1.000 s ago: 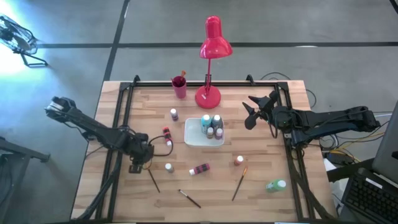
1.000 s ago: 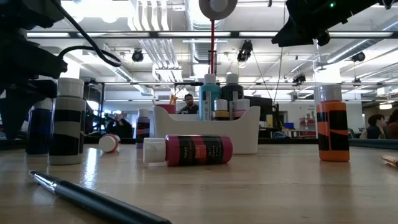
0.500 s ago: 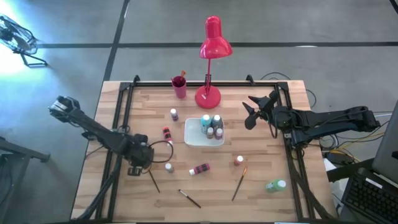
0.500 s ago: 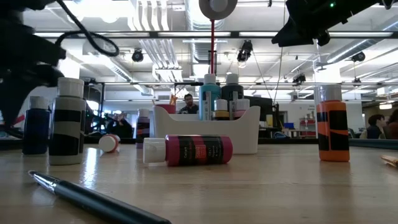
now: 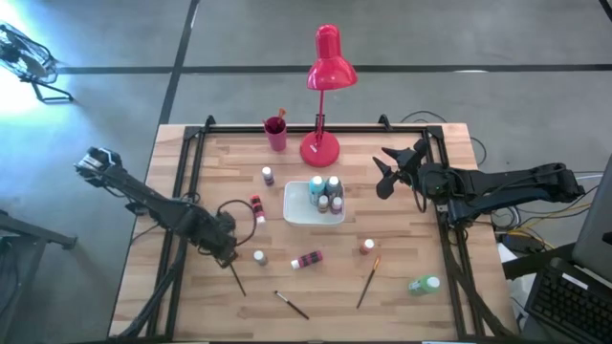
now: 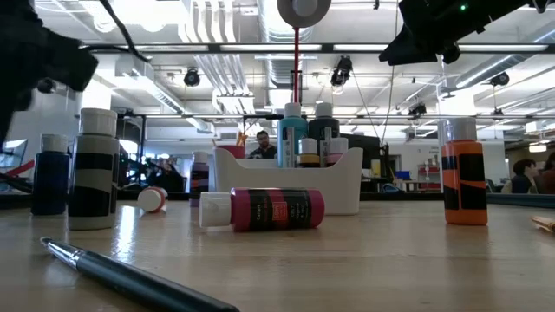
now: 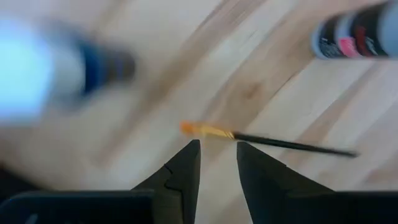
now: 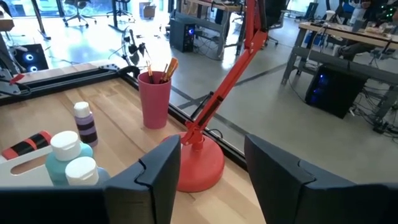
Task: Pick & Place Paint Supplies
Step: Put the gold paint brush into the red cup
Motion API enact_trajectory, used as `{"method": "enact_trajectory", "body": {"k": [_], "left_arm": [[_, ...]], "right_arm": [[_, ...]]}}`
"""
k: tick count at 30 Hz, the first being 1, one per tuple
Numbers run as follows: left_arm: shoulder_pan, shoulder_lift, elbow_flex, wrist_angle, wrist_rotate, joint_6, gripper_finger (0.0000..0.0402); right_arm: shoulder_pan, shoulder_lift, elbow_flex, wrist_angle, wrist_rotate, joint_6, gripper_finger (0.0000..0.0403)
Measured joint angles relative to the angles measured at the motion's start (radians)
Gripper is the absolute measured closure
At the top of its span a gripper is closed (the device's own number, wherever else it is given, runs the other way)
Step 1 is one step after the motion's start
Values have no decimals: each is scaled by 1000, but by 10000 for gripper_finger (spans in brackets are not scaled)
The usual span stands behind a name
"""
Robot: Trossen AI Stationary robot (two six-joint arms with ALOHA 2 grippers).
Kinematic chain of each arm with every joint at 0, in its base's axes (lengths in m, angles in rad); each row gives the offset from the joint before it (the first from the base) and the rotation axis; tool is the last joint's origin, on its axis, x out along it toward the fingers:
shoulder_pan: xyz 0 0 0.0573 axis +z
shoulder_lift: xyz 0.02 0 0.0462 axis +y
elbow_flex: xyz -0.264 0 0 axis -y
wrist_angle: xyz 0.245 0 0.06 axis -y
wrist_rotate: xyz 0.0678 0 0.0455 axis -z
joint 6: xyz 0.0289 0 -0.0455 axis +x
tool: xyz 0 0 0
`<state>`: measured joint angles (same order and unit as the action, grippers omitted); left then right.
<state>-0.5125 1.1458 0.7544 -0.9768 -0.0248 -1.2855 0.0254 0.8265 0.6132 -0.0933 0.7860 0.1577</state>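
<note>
just above a brush (image 7: pixel 273 142), left gripper (image 7: pixel 217 155), slightly parted

table (image 5: pixel 402 220): pale wood, smooth | lamp (image 5: pixel 328 67): glossy red

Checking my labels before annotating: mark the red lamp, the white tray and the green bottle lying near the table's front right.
Red lamp (image 5: pixel 329 67): high view, on its shade.
White tray (image 5: pixel 296 208): high view, on the bare left part of its floor.
Green bottle (image 5: pixel 422 285): high view, on its body.
</note>
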Motion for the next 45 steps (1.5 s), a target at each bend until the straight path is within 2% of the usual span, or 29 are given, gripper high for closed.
{"method": "enact_trajectory", "body": {"k": [3, 8, 16, 23, 33, 40, 45], "left_arm": [[-6, 0, -11, 17, 79, -169, 291], [-25, 0, -31, 18, 99, -411, 291], [-33, -2, -10, 25, -13, -673, 291], [-31, 0, -24, -3, -42, -779, 284], [-28, 25, -50, 18, -56, -845, 211], [-28, 107, -56, 65, -42, -834, 213], [-28, 161, -56, 71, -20, -830, 213]], "right_arm": [[0, 0, 0, -2, 0, -5, 230], [0, 0, 0, -6, 0, -29, 218], [0, 0, 0, 5, -1, -126, 201], [0, 0, 31, 35, 0, -236, 200], [0, 10, 53, 55, -1, -271, 221], [0, 18, 53, 56, 0, -270, 230], [0, 24, 53, 54, 0, -270, 220]]}}
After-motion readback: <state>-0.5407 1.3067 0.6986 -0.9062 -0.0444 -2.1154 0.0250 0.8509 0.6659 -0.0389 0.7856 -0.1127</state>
